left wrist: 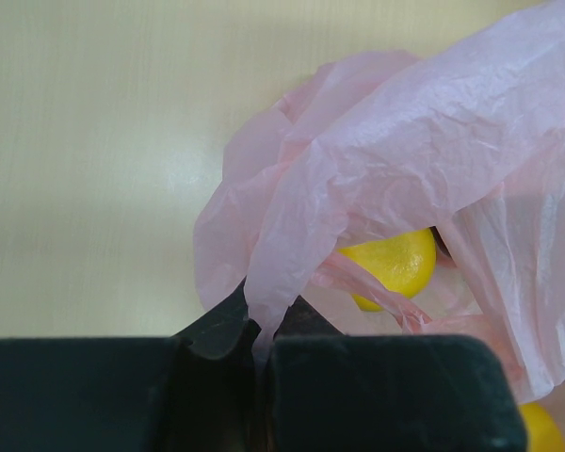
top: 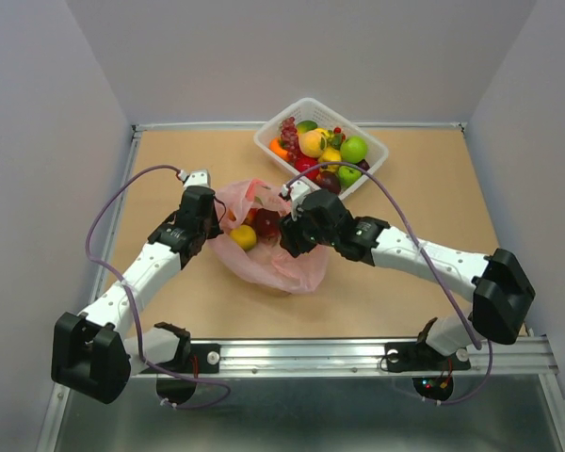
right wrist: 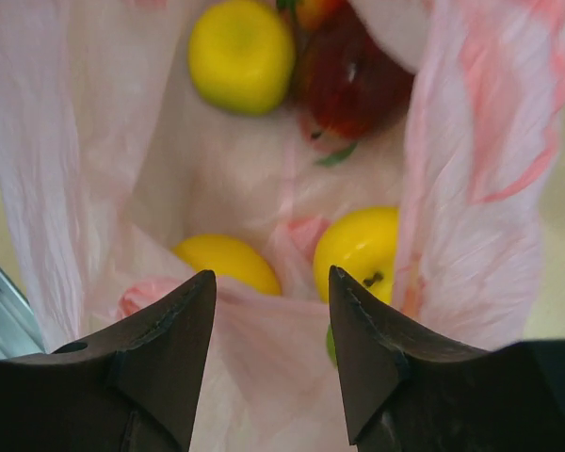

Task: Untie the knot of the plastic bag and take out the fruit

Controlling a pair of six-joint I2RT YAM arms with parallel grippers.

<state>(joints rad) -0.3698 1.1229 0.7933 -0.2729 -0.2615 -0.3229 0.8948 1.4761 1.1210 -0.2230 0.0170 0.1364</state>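
The pink plastic bag [top: 268,259] lies open mid-table between my two arms. No knot shows in any view. My left gripper [left wrist: 261,315] is shut on a fold of the bag's rim [left wrist: 292,226] at its left side. My right gripper [right wrist: 271,282] is open and hovers over the bag's mouth, its jaws on either side of the near rim. Inside the bag lie fruit: a yellow lemon [right wrist: 241,55], a dark red apple [right wrist: 353,80], a yellow round one [right wrist: 363,247] and another yellow one [right wrist: 228,259]. A yellow fruit [left wrist: 391,262] shows under the film in the left wrist view.
A white slotted basket [top: 372,144] at the back right holds green apples [top: 354,149], a grape bunch [top: 289,132] and other fruit. Grey walls bound the table on the left, right and back. A metal rail [top: 358,353] runs along the near edge.
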